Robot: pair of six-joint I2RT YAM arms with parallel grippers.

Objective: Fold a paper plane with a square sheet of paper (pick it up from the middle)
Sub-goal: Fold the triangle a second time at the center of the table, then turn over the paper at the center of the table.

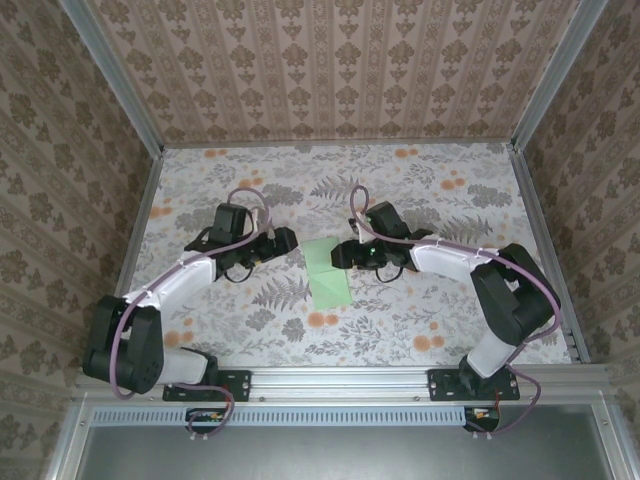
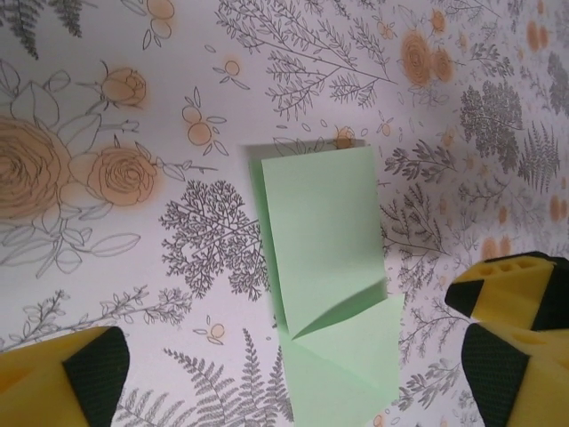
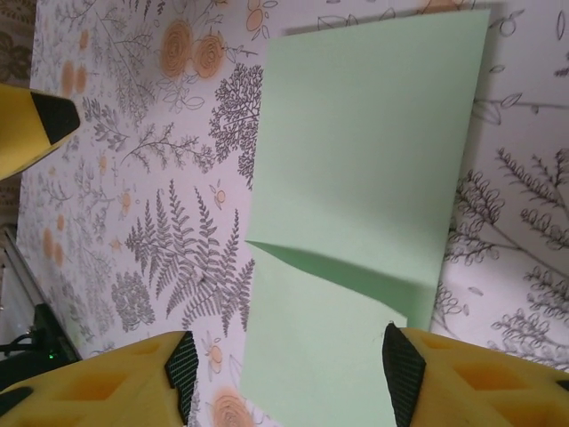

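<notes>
Paper [image 1: 327,275], pale green, creased across, at the middle of the desk [image 1: 450,310]; my left pincer [image 1: 286,241] wide apart beside it; my right pincer [image 1: 341,254] apart at its right edge

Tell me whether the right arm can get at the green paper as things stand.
Probably yes. The right pincer stands open at the green paper, its pads either side of the near end; nothing lies between. The left pincer is off it.

Creased green sheet [image 2: 324,231] btwn spread R pincer tips.
</notes>
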